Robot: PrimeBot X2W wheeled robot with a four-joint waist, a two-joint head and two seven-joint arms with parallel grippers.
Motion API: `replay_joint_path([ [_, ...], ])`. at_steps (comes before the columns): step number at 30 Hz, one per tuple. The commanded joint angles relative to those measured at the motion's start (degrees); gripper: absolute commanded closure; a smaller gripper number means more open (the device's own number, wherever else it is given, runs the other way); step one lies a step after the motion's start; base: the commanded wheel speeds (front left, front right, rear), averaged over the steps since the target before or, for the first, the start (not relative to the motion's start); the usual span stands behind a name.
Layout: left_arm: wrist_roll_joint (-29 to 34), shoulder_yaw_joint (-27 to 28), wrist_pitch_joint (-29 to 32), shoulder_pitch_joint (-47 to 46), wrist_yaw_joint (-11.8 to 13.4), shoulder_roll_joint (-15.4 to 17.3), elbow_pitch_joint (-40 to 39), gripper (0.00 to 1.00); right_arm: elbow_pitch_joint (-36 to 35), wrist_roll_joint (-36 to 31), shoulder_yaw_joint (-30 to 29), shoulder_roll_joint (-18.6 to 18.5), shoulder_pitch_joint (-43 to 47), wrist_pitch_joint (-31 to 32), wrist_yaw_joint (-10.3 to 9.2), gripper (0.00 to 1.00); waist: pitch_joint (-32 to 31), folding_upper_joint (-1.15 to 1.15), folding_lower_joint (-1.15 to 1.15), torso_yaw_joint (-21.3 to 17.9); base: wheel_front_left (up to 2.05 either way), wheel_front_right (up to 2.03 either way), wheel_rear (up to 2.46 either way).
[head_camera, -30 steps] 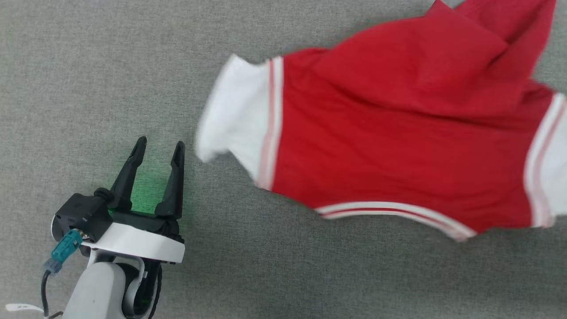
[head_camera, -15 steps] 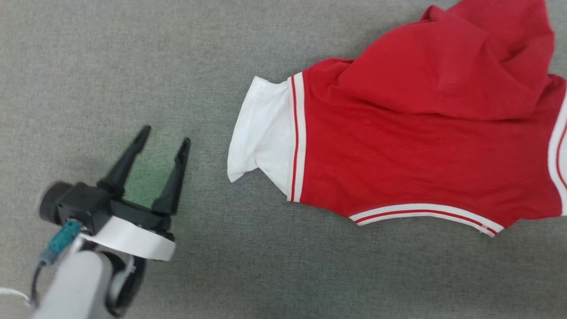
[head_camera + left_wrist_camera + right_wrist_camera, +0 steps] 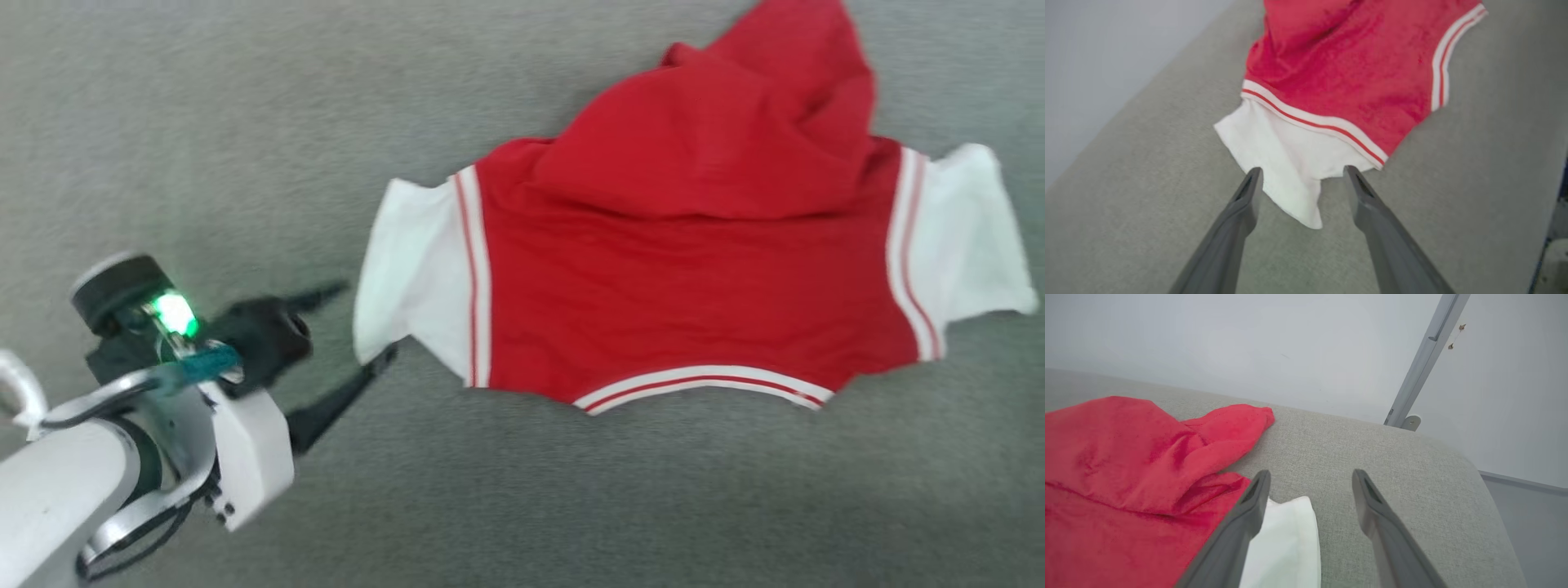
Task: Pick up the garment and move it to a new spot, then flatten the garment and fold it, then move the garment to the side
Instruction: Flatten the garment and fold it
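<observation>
Left tool (image 3: 366, 320) (image 3: 1302, 169): jaws wide apart, gripping nothing. It sits low at the left of the head view, fingers pointing at the garment's (image 3: 694, 286) left white sleeve end (image 3: 416, 261). In the left wrist view the tip of that sleeve end (image 3: 1290, 179) lies between the two fingers. Can't tell if either finger touches the cloth. A green light (image 3: 173, 314) glows on the left wrist. The arm is blurred in the head view.

Right tool (image 3: 1310, 472): jaws wide apart, empty, with bare grey worktop (image 3: 1392, 465) between the fingers. The right white sleeve end (image 3: 1286, 547) lies just beside its left finger and is partly covered by it in the right wrist view. Contact unclear.

The garment lies on the worktop (image 3: 204, 122), centre to right in the head view. The red body is spread with one sleeve to each side, and the right white sleeve end (image 3: 971, 237) is near the frame's right edge. The double white stripe hem (image 3: 702, 384) runs along the near edge. The far part is bunched and folded over the body, not flat, with a red fold (image 3: 775, 82) sticking up toward the far side.

Beyond the worktop's rounded far edge are a pale wall (image 3: 1249, 343) and a slanted grey metal post (image 3: 1425, 363).
</observation>
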Motion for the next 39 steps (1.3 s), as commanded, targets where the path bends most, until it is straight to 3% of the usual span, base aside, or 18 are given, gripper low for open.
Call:
replay_joint_path([
  [1,-3.0,-4.9,3.43,-3.6,0.05,2.32,-1.08,0.0,-1.4,-0.86,0.27,1.88,1.03,-0.26,-0.28,0.0,-0.63,0.0,0.0,-3.17,0.0,0.0,0.0],
  [5,-8.63,-14.62,8.46,-11.11,0.05,4.81,-0.9,0.0,-3.69,-2.28,0.26,4.64,2.15,0.02,-0.28,0.0,0.15,0.0,0.0,-6.11,0.0,0.0,0.0],
  [9,-11.2,-22.19,9.54,-17.01,0.04,5.12,2.47,0.0,-5.36,-3.09,-0.32,6.3,3.08,0.42,-0.28,0.0,1.49,0.0,0.0,-8.6,0.0,0.0,0.0],
  [15,-10.32,-25.95,10.33,-20.54,0.05,5.59,7.92,0.0,-7.13,-3.91,-1.72,7.73,4.58,0.51,-0.28,0.0,3.26,0.0,0.0,-11.13,0.0,0.0,0.0],
  [19,-9.38,-26.53,12.85,-17.35,0.09,5.26,9.04,0.01,-8.59,-4.41,-2.19,8.12,5.65,1.1,-0.28,0.0,4.31,0.0,0.0,-12.08,0.0,0.0,0.0],
  [21,-8.87,-26.91,14.07,-16.41,0.09,5.25,8.76,0.46,-9.5,-4.49,-1.68,8.0,6.08,1.7,-0.27,0.0,4.88,0.0,0.0,-12.3,0.0,0.0,0.0],
  [22,-8.96,-27.03,14.18,-16.53,0.09,5.08,8.72,0.85,-9.98,-4.49,-1.25,7.72,6.44,2.17,-0.27,0.0,5.18,0.0,0.0,-12.29,0.0,0.0,0.0],
  [23,-8.88,-27.1,14.44,-16.74,0.09,4.97,8.64,1.0,-10.59,-4.36,-0.66,7.41,6.79,2.62,-0.28,0.0,5.52,0.0,0.0,-12.23,0.0,0.0,0.0],
  [32,-9.7,-27.24,14.05,-18.33,0.09,3.48,7.94,1.0,-15.19,-2.15,6.48,2.28,7.82,11.93,-0.28,0.0,7.87,0.0,0.0,-11.2,0.0,0.0,0.0],
  [39,-9.43,-27.24,13.27,-20.55,0.15,1.75,7.2,1.0,-17.56,0.5,13.48,-3.29,2.67,22.2,-0.27,0.0,10.19,0.0,0.0,-9.43,0.0,0.0,0.0],
])
